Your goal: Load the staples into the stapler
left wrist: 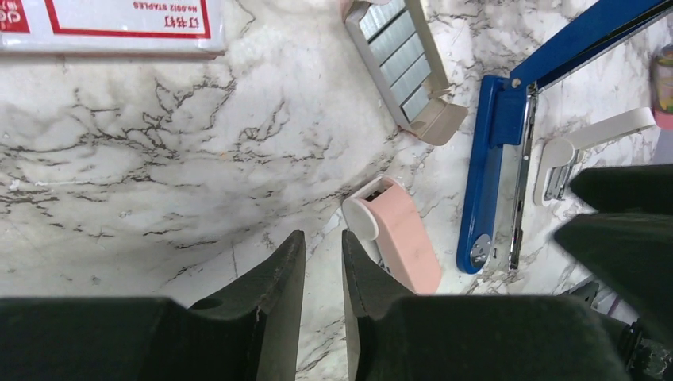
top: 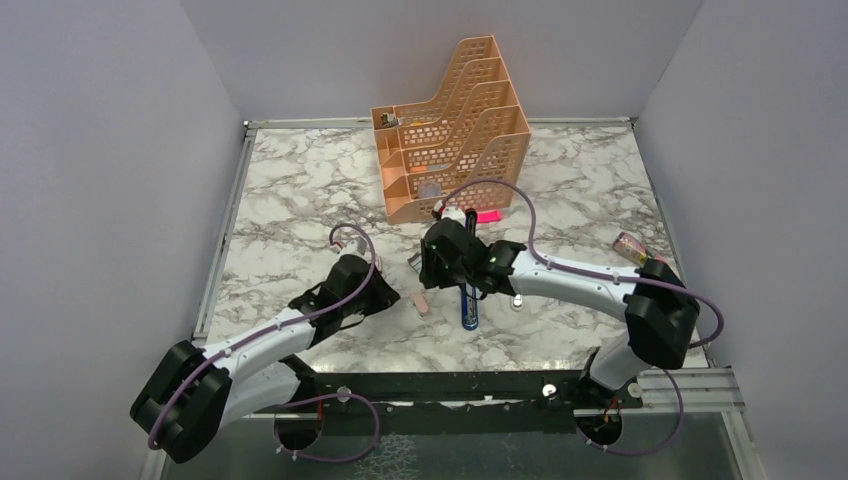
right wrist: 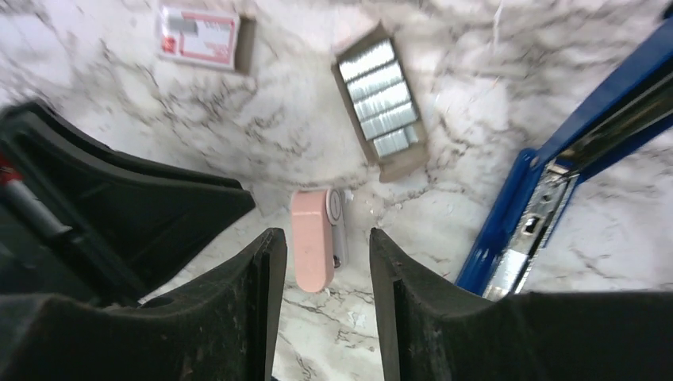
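The right jaws are hanging released, the left jaws barely parted, both empty; a crooked pinch would be spilling the grey tray of silvery staples (left wrist: pixel 441 121).

White arm links (top: pixel 265 335), black joints (top: pixel 660 320) — looping purple cables (top: pixel 480 185)

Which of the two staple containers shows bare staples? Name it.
The small greyish cardboard tray, its rows of silvery staples exposed; the white red-labelled box shows only its printed label.

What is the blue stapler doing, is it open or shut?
Open. On the stapler, the blue top is swung up and away, baring the silvery staple channel.
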